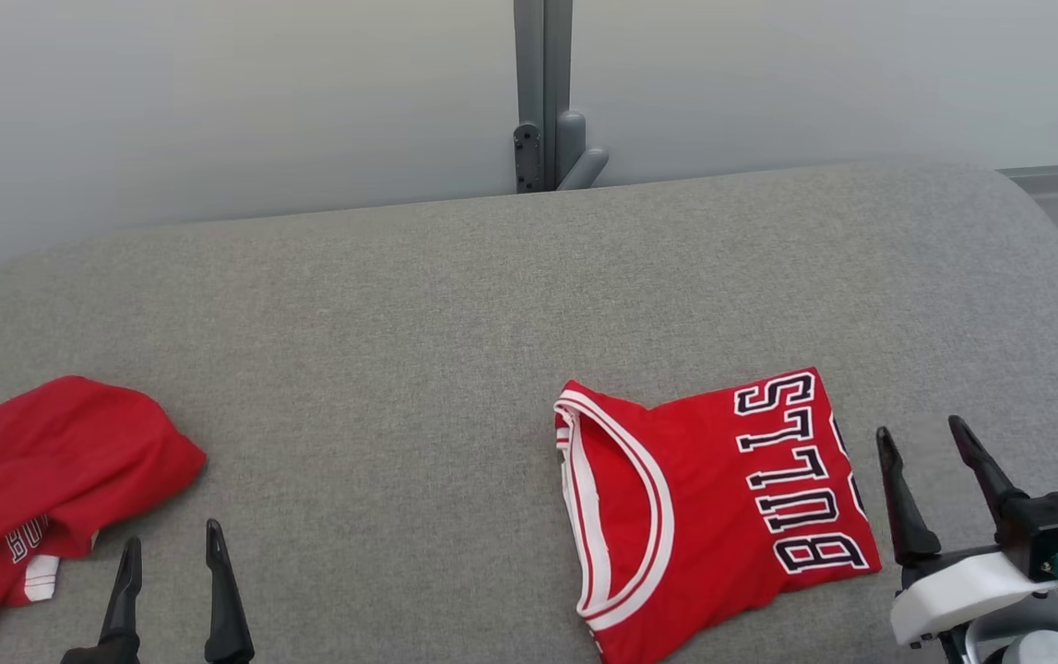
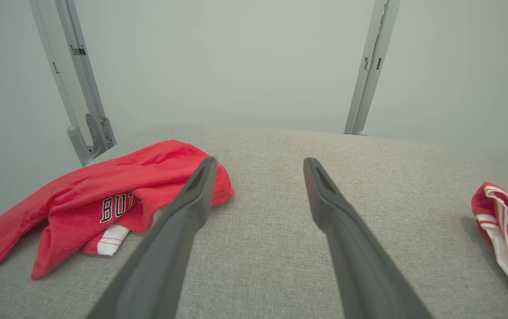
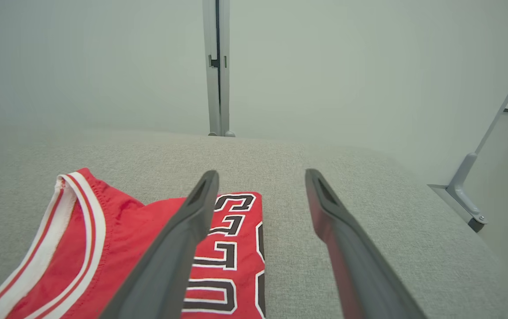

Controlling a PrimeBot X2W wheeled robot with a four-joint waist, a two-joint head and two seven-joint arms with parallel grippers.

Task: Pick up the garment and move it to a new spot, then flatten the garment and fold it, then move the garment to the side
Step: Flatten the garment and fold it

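A red jersey, the garment (image 1: 713, 503), lies folded flat on the grey cushion, right of centre, with black-and-white lettering and a white-striped collar. In the right wrist view the garment (image 3: 116, 252) sits below and left of my fingers. My right gripper (image 1: 921, 432) hovers just right of it, open and empty, also seen as the right gripper (image 3: 260, 177). My left gripper (image 1: 171, 544) stands open and empty at the lower left; the left wrist view shows this left gripper (image 2: 258, 165) above bare cushion, with the garment's collar edge (image 2: 504, 226) at the far right.
A second red jersey (image 1: 40, 493) lies crumpled at the cushion's left edge, seen as the crumpled jersey (image 2: 103, 199) left of my left fingers. The grey cushion (image 1: 455, 304) has rounded corners. A grey metal post (image 1: 542, 92) stands behind it against the pale wall.
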